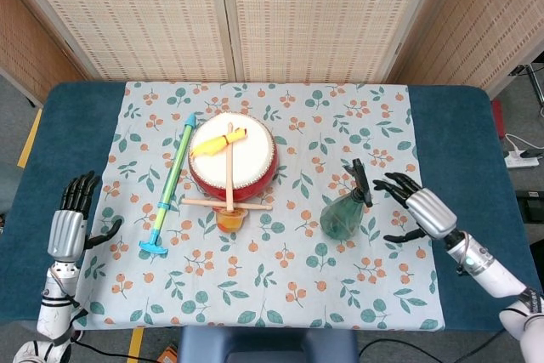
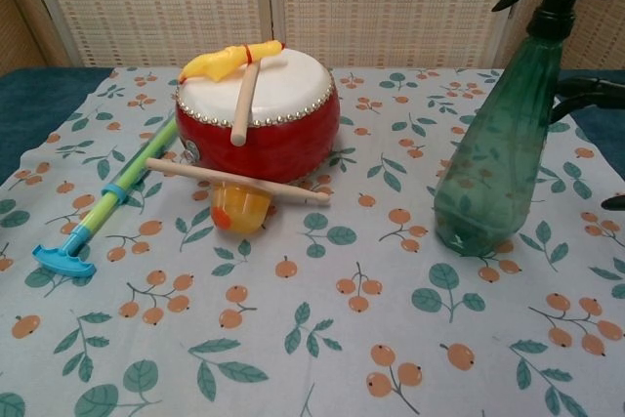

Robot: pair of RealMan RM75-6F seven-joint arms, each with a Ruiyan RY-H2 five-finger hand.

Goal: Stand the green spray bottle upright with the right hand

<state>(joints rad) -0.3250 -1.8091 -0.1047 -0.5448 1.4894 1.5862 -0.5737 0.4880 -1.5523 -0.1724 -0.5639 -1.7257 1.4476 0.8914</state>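
At the lower left of the head view the left hand (image 1: 67, 229) rests open, fingers apart, holding nothing. The red drum (image 1: 232, 159) sits centre. Right of centre the green spray bottle (image 1: 344, 213) stands upright on the flowered cloth (image 1: 280, 286). Just beside it, the right hand (image 1: 416, 211) is spread open, clear of the bottle.

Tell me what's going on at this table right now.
A two-armed robot is working on standing up a green plastic spray bottle. The bottle stands upright on the floral tablecloth, to the right of a red toy drum with a white top. The right hand is open beside the bottle, not touching it. The left hand is open and idle at the table's left edge. So the job looks done.
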